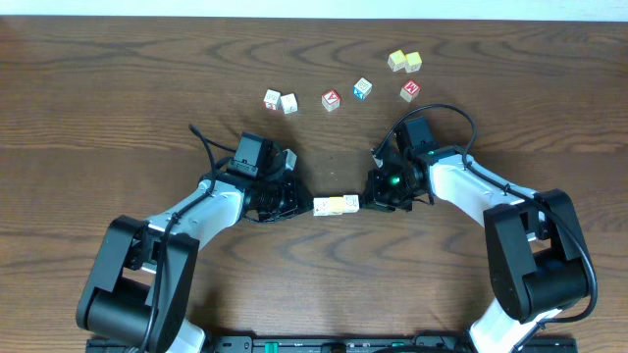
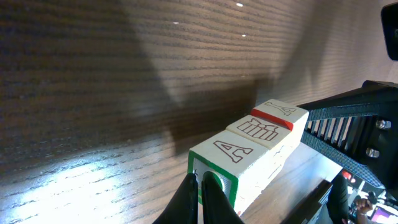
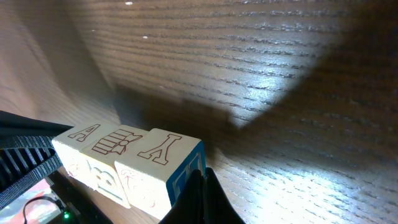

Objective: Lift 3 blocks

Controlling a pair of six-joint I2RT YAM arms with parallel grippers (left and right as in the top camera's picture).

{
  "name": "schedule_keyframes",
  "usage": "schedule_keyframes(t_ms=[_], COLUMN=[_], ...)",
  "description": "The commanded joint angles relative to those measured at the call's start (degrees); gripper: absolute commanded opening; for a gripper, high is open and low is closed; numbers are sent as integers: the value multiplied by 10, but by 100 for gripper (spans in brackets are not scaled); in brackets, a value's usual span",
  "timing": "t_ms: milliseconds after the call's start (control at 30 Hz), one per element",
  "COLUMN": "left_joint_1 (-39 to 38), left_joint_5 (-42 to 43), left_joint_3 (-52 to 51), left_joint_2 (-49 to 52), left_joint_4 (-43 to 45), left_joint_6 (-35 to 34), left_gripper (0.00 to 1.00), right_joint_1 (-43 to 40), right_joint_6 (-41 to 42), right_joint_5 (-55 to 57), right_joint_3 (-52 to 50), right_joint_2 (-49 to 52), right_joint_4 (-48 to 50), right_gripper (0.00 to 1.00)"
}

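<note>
Overhead, blocks (image 1: 336, 205): three, one row.
Jaws: left gripper (image 2: 200, 190), right gripper (image 3: 200, 186) both closed, pressing the row's ends.
Progress: row seemingly off worktop (image 1: 118, 118); lift probably underway.

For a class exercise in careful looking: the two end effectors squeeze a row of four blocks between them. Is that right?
No: the row holds three blocks, not four, as the left wrist view shows. The left end effector and right end effector do squeeze it between them.
</note>
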Motion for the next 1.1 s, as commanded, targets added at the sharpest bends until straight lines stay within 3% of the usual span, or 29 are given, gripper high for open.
schedule_keyframes(t_ms=[0, 1067], left_joint_1=[-23, -23], left_joint_5=[59, 60], left_joint_3=[3, 3], left_joint_2=[-17, -72], left_joint_4=[7, 5], left_joint_6=[7, -8], left_gripper=[7, 7], right_joint_1=[34, 44], right_joint_6=[-8, 0], right_joint_5=[-110, -110], right_joint_3=[11, 13], right_joint_2=[-25, -89], right_joint_4=[5, -7], right_gripper=[1, 1])
